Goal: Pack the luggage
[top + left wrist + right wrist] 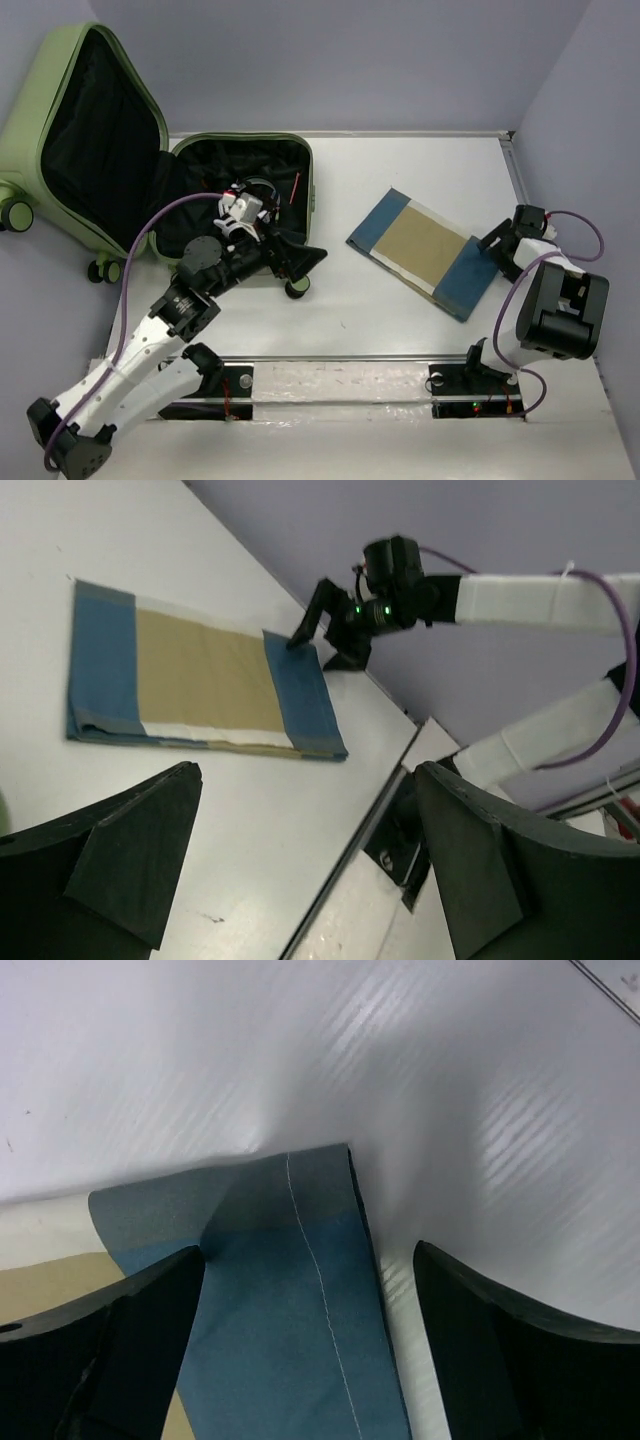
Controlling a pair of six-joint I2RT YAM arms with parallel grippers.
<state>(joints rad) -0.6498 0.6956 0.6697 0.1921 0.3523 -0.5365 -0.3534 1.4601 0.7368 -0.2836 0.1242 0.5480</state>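
Observation:
The pale sage-green luggage (60, 95) lies open at the far left, its lid raised and its black lining showing. A folded blue, tan and white cloth (425, 250) lies flat on the table to the right of it; it also shows in the left wrist view (190, 675) and the right wrist view (290, 1290). My left gripper (298, 258) is open and empty, held over the case's near right corner. My right gripper (492, 252) is open, its fingers (120, 1350) straddling the cloth's blue right end.
A caster wheel (296, 288) sits under the case's near corner, two more (100, 270) at the left. The white table (400, 180) has a raised rail (340, 358) along its near edge. Purple walls close the back and right.

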